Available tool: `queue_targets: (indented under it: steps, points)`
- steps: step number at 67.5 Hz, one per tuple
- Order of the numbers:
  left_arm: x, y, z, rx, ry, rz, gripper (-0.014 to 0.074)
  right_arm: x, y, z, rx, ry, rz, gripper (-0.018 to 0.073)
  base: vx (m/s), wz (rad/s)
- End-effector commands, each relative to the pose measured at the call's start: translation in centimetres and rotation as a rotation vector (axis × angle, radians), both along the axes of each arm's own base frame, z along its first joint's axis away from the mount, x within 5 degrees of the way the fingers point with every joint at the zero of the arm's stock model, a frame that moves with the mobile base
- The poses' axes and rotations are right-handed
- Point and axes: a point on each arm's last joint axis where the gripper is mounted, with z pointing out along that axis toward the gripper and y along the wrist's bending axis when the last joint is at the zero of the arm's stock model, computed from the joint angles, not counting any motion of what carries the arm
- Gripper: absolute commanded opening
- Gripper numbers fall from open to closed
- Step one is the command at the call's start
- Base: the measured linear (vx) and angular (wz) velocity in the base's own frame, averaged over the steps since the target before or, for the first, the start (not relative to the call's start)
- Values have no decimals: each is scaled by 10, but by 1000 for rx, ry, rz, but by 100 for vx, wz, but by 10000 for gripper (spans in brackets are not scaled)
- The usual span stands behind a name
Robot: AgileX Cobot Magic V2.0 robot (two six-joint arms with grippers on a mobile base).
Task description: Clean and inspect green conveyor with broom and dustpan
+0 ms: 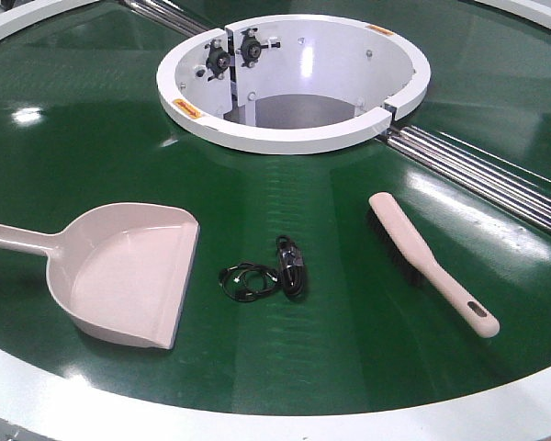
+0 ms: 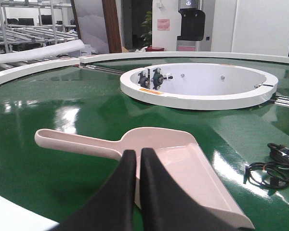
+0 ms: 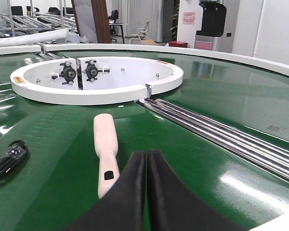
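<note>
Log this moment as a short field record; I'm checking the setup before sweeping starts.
surface: green conveyor, white hub in the middle, metal rollers
dustpan: flat on belt, left side, ungrasped
broom: on belt, right side, handle toward outer rim
between them: black cable bundle
left gripper: shut, empty, by the dustpan
right gripper: shut, empty, by the broom handle

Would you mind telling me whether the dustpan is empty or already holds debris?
Empty: the dustpan shows a bare inside; the black cable lies outside it.
</note>
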Motion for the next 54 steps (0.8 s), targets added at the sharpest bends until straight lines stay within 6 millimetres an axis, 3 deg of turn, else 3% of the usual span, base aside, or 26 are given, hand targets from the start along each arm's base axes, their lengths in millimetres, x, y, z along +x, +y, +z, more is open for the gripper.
queue_targets:
  steps: [1,54]
  points:
    - [-1,0,3,-24,-69,-1,-6,-1,0,7,-2,-87,-1,-8,0,0]
    - [-1,0,3,-24,-69,-1,-6,-1,0,7,-2,-87,-1,-8,0,0]
